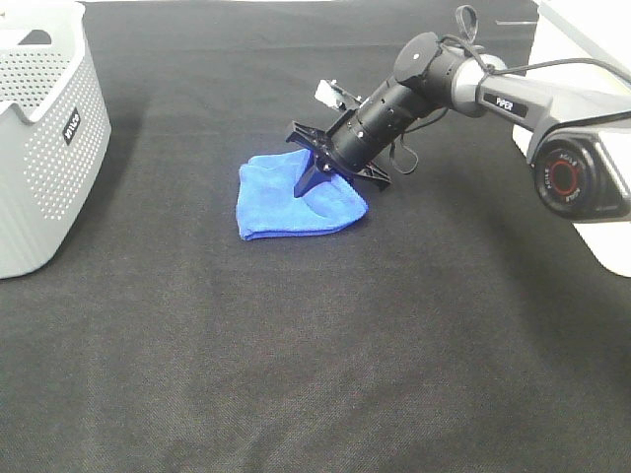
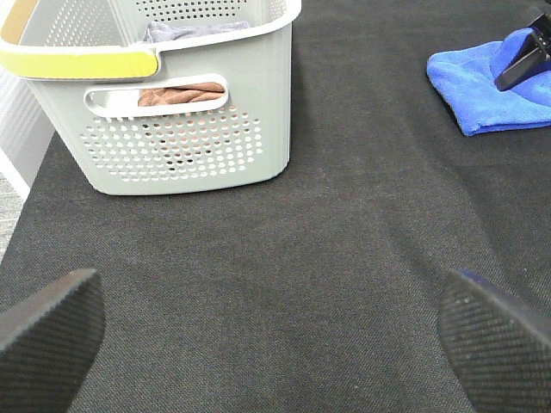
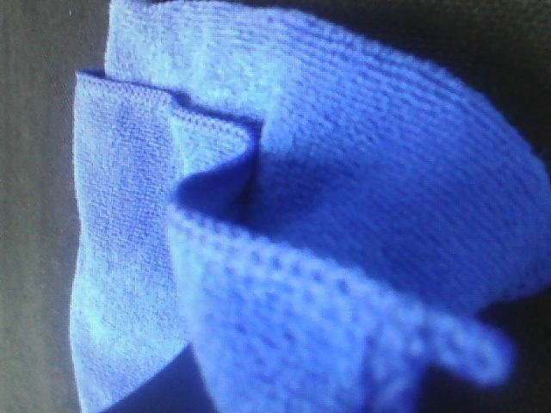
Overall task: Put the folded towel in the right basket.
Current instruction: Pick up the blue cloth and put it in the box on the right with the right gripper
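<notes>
Blue folded towel [image 1: 276, 202] pressed under the right gripper [image 1: 314, 182], mid-table.
The towel is laid on the black table [image 1: 315, 345], well apart from the grey basket [image 1: 39, 177] at the far left. The right jaws are clamped on the towel. The left gripper [image 2: 275, 344] is held with its jaws wide apart.

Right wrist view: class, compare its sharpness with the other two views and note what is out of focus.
Right wrist view: the blue towel fills the frame, soft and blurred throughout. Left wrist view: the grey basket is sharp, while the near fingertips are blurred. Exterior high view: sharp throughout and evenly lit.
</notes>
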Robot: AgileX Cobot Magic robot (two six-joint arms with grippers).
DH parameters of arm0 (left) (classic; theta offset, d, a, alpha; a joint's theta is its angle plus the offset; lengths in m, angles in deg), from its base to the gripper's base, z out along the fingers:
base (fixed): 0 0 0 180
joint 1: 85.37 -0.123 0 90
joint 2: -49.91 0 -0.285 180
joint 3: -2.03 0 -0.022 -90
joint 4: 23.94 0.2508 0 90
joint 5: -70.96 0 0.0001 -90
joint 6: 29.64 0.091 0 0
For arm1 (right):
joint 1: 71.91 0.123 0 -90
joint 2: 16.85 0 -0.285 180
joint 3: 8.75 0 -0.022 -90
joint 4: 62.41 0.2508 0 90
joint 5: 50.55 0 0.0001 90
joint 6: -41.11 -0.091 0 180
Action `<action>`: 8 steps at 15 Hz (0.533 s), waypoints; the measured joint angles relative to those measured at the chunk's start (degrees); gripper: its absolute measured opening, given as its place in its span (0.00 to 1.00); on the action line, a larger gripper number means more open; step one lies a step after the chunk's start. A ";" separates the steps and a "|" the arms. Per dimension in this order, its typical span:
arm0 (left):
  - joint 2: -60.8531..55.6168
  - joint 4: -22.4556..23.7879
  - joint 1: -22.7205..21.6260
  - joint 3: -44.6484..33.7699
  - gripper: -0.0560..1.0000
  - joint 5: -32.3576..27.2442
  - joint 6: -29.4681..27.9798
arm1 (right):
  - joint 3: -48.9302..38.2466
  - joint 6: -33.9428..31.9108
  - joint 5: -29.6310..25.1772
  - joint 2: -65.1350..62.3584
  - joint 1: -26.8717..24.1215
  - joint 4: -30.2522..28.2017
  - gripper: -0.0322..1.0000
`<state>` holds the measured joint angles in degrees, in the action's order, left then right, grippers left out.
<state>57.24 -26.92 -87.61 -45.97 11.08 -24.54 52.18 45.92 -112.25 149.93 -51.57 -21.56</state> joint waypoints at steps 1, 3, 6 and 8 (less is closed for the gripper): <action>0.00 0.00 0.00 0.00 0.98 0.00 0.00 | 3.61 -0.06 -2.52 1.03 0.00 -1.15 0.18; 0.00 0.00 0.00 0.00 0.98 0.00 0.00 | 10.54 -0.57 -5.79 2.69 0.40 -3.90 0.18; 0.00 0.00 0.00 0.00 0.98 0.00 0.00 | 17.36 -2.46 -7.73 -0.17 0.52 -5.21 0.18; 0.00 0.00 0.00 0.00 0.98 0.00 0.00 | 18.05 -2.23 -7.79 -8.19 -0.23 -6.36 0.18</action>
<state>57.24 -26.92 -87.61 -45.97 11.08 -24.54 70.23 43.69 -120.05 141.74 -51.80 -27.92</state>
